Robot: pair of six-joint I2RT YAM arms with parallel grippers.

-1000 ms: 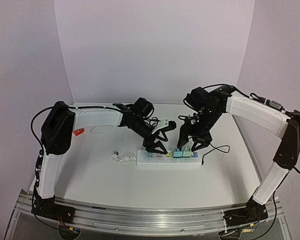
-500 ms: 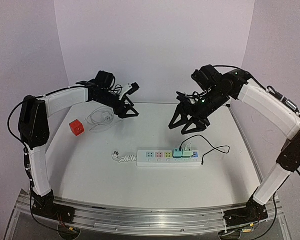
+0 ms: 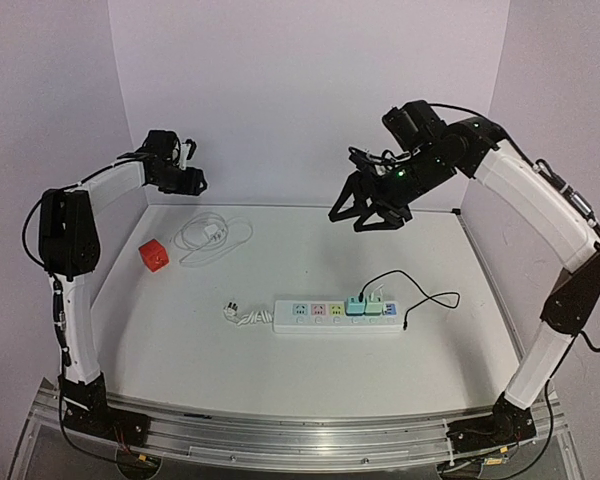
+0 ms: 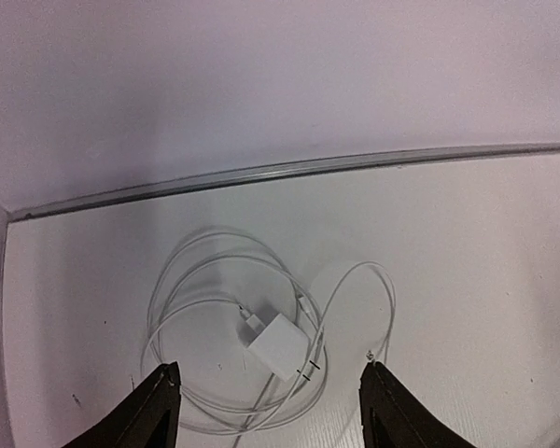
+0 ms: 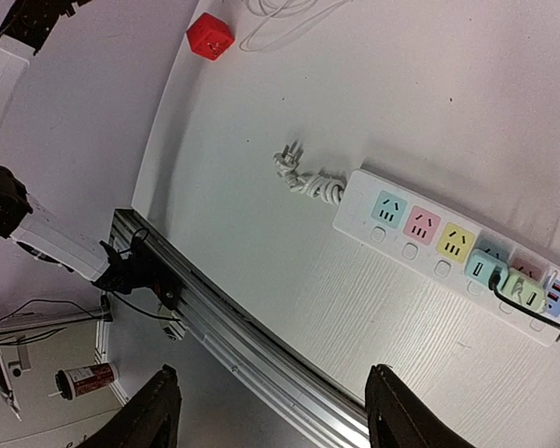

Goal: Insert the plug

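A white power strip with coloured sockets lies mid-table, also seen in the right wrist view as the strip. A teal plug and a green plug with a black cable sit in its right sockets. A white plug with a coiled white cable lies at the back left; in the left wrist view this plug is far below. My left gripper hangs high above it, open and empty; between its fingertips in the left wrist view is the white plug. My right gripper is raised behind the strip, open and empty, shown as the right gripper.
A red cube sits near the left wall, left of the coiled cable. The strip's own short cord and plug trail off its left end. The black cable loops to the strip's right. Walls close the back and sides.
Both arms have lifted away from the power strip. The left arm swung to the back left corner with its jaws somewhat narrower; the right arm rose toward the back.
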